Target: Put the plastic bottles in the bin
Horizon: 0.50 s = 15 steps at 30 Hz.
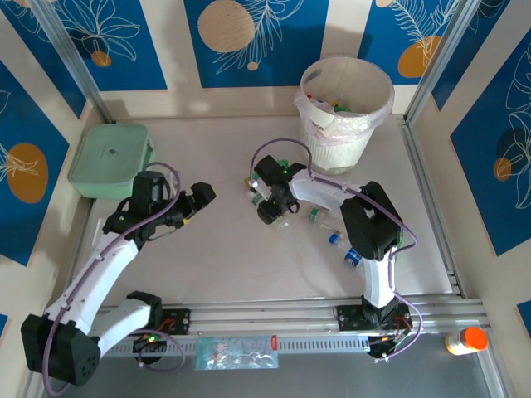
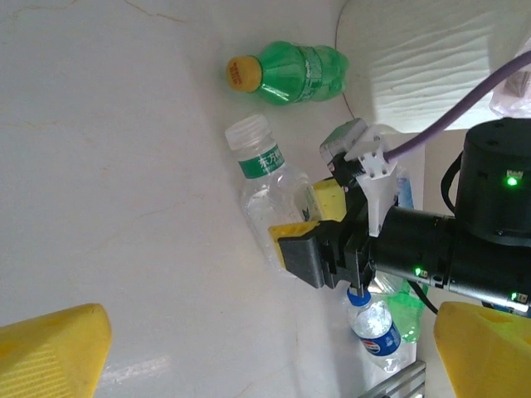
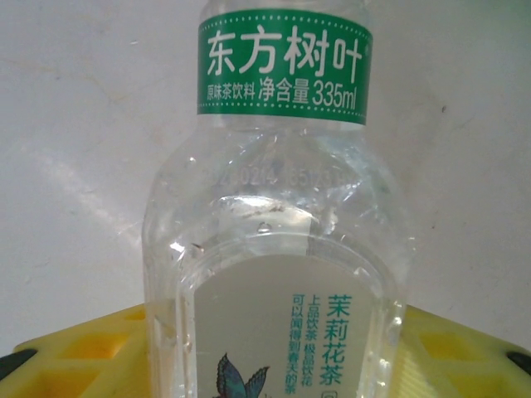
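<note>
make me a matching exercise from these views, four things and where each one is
1 clear bottle
2 green bottle
3 bin
4 pale green box

a far left of the table
b between the right arm's fingers
c far right, by the back wall
d lying free on the table, yellow cap

Pairs: 1-b, 2-d, 3-c, 4-a

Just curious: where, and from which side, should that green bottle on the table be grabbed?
Probably take the green bottle across its mid-body, from straight above: it lies on its side on the table, so both rounded flanks look free.
</note>
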Each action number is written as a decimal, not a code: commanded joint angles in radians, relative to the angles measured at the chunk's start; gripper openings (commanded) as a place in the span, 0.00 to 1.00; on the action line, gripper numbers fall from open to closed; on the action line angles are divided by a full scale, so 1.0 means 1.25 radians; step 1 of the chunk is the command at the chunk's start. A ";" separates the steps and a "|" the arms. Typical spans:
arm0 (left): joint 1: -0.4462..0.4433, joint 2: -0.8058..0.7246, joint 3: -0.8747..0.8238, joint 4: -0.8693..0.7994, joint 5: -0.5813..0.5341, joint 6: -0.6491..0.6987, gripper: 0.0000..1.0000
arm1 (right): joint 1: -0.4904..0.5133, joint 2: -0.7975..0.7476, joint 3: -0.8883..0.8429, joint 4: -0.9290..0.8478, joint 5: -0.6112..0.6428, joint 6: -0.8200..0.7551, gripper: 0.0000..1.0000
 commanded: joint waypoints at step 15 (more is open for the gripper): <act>-0.050 -0.039 0.158 -0.099 -0.074 0.132 0.98 | 0.032 -0.293 -0.090 0.065 -0.050 0.030 0.53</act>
